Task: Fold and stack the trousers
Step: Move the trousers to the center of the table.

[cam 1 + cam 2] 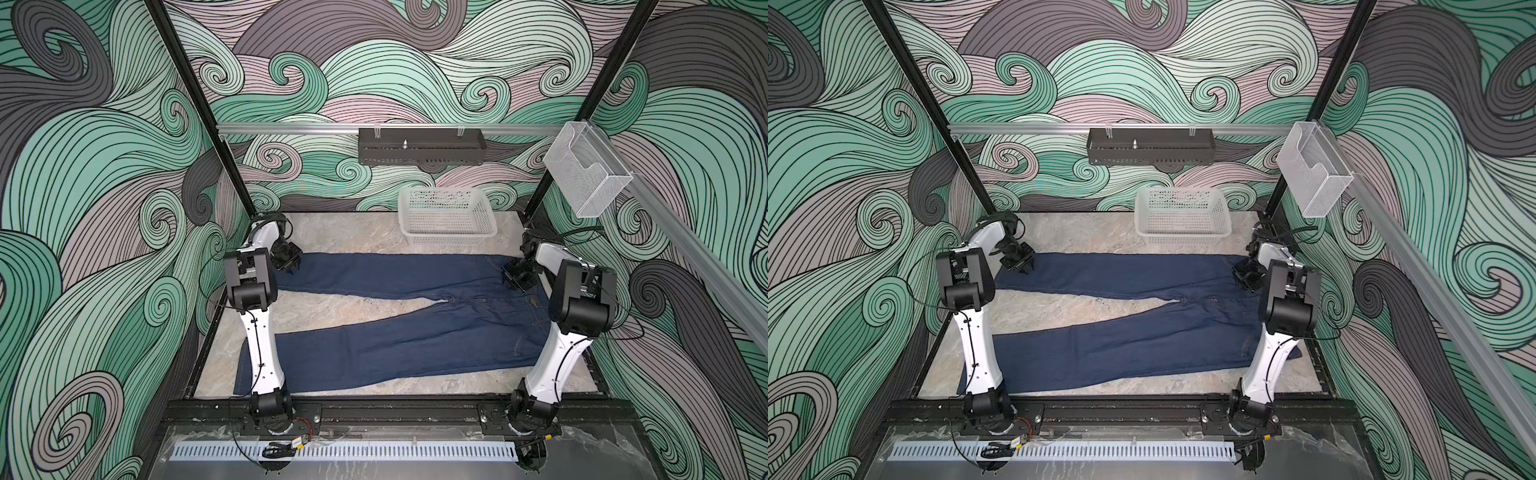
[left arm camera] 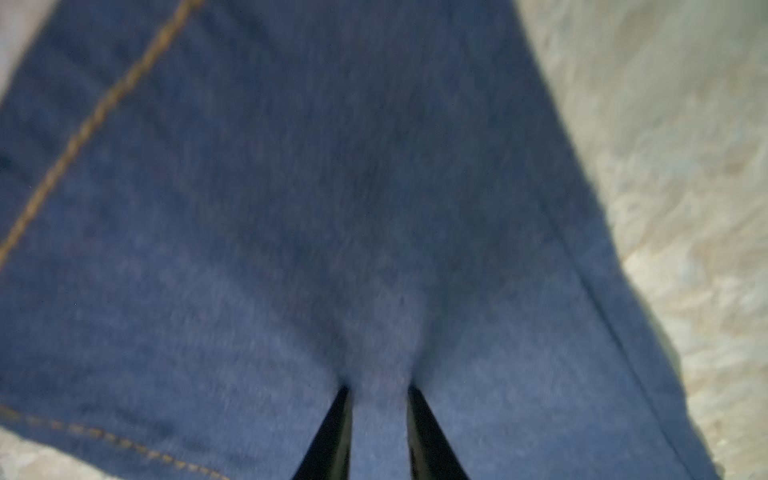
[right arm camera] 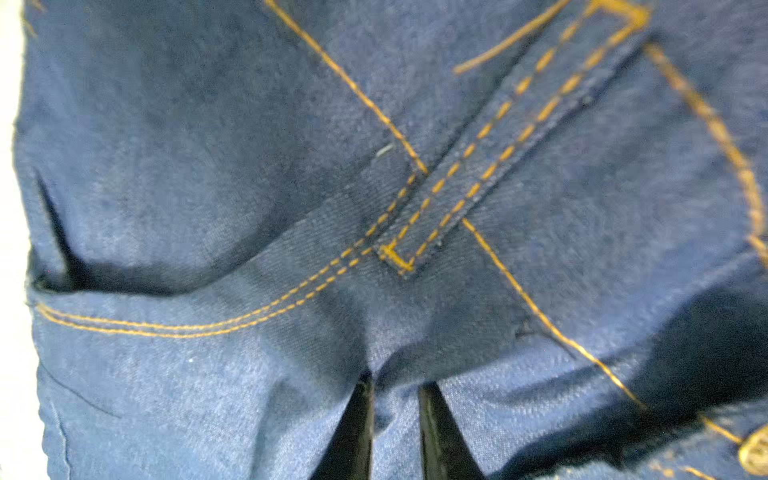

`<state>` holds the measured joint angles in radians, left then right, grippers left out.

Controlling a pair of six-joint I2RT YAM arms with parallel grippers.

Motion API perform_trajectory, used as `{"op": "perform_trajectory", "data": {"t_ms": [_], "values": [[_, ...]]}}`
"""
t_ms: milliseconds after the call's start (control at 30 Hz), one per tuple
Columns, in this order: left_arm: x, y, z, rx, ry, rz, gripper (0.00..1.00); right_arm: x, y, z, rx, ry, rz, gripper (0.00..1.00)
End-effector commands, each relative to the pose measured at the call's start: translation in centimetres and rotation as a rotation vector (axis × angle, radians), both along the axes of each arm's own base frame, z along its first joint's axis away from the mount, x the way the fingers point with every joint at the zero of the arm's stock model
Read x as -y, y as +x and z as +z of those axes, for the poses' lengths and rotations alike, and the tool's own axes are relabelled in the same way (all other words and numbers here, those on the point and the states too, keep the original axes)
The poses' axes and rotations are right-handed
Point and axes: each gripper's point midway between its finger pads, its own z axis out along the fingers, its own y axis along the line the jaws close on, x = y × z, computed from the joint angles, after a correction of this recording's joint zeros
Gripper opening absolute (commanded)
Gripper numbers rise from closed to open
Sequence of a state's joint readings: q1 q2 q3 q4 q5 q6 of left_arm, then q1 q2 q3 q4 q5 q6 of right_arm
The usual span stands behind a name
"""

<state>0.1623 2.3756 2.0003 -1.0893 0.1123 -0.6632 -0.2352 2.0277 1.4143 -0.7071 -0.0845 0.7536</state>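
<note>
The trousers (image 1: 415, 332) are dark blue jeans with tan stitching, spread flat on the marble table (image 1: 332, 305), with the legs toward the left and the waist at the right. My left gripper (image 1: 292, 266) is down on the cuff end of the far leg. In the left wrist view it (image 2: 379, 388) is shut on a raised ridge of denim (image 2: 332, 208). My right gripper (image 1: 509, 282) is at the far corner of the waist. In the right wrist view it (image 3: 397, 380) pinches bunched denim just below a belt loop (image 3: 436, 208).
A white mesh basket (image 1: 449, 243) stands at the back of the table, behind the far leg. A dark tray (image 1: 419, 145) hangs on the rear rail and a clear box (image 1: 586, 170) on the right rail. Both arms rise from the front edge over the near leg.
</note>
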Motion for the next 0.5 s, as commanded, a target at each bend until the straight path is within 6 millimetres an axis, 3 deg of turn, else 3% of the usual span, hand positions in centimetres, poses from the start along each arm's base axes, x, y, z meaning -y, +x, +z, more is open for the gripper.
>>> {"op": "perform_trajectory", "data": {"t_ms": [0,133,267,367,467], "values": [[0.1,-0.2,-3.4,-0.084,-0.008,-0.006,0.27,1.6,0.3,-0.7,-0.02,-0.059,-0.043,0.24],[0.1,1.0,-3.8,-0.082,-0.01,-0.015,0.27,2.0,0.3,-0.5,-0.025,-0.069,-0.051,0.26],[0.4,2.1,-2.4,-0.049,-0.022,-0.024,0.29,1.7,0.0,0.7,0.001,-0.068,-0.032,0.31],[0.6,3.2,0.9,0.036,-0.021,-0.038,0.37,1.1,0.2,3.2,0.071,-0.072,0.012,0.42],[1.0,3.7,5.7,0.149,-0.021,-0.05,0.49,0.3,0.2,6.9,0.169,-0.096,0.063,0.54]]}}
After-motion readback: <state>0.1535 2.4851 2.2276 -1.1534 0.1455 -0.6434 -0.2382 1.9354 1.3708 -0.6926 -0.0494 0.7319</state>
